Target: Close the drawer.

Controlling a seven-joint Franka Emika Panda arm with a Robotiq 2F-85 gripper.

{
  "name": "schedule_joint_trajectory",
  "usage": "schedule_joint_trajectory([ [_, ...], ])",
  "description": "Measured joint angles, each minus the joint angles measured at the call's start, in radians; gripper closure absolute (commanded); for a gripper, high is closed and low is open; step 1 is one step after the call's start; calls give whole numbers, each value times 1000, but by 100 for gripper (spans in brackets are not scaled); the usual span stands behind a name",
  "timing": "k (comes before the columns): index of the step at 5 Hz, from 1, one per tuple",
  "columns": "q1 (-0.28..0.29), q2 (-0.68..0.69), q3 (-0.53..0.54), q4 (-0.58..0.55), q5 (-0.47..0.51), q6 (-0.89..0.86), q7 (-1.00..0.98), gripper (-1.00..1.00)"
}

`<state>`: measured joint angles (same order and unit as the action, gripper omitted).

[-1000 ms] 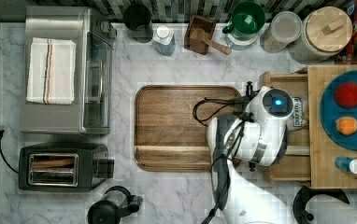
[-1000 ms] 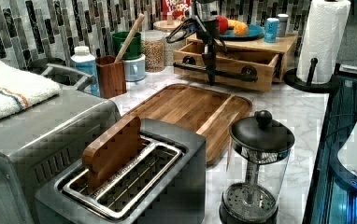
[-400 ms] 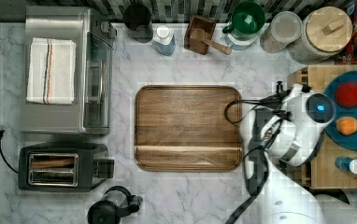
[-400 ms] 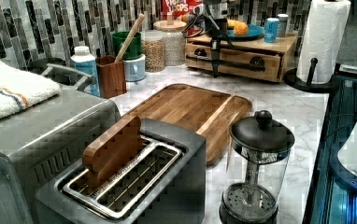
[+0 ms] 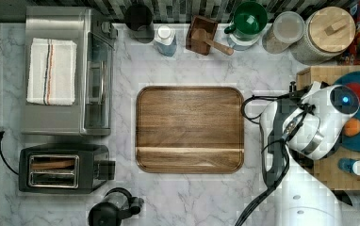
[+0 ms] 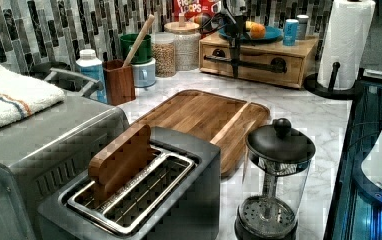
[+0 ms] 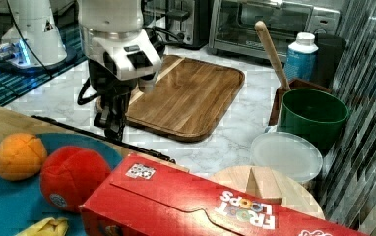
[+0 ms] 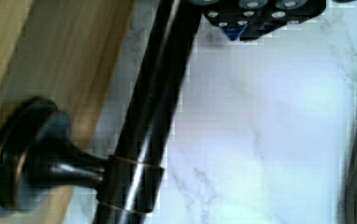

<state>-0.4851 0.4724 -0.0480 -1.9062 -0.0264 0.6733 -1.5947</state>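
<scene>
The drawer [image 6: 251, 66] is a light-wood box front set flush into a small wooden cabinet [image 6: 299, 52], whose flat top carries a blue plate [image 6: 271, 34]. Across the drawer front runs a thin, round black bar handle [image 6: 244, 63], held off the wood on two dark round mounts. In the wrist view the handle [image 8: 155, 112] is a glossy dark rod with a flared mount fixed to pale grained wood, standing over white marble.

The table [image 5: 187, 66] is veined white marble. In front of the cabinet lies a darker brown cutting board [image 5: 190, 129] with rounded corners and a shallow groove round its edge.

The white arm [image 5: 310, 122] stands over the cabinet's front edge and, in the top view, hides the drawer and most of the handle. In the right view its wrist points straight down, with the black claw [image 7: 111, 123] hanging just at the handle [image 7: 97, 135] on the side facing the cutting board. In the left view the claw [image 6: 236, 70] is a dark upright shape crossing the bar near its middle. Its fingers are nearly shut, but I cannot tell whether they grip the bar.
</scene>
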Motion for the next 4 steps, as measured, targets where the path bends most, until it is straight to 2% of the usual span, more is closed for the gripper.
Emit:
schedule_joint_trajectory([
  [1,-1,25,1,45,19,-40,-10,100],
  [4,-5,34,5,61,24,-50,-33,100],
])
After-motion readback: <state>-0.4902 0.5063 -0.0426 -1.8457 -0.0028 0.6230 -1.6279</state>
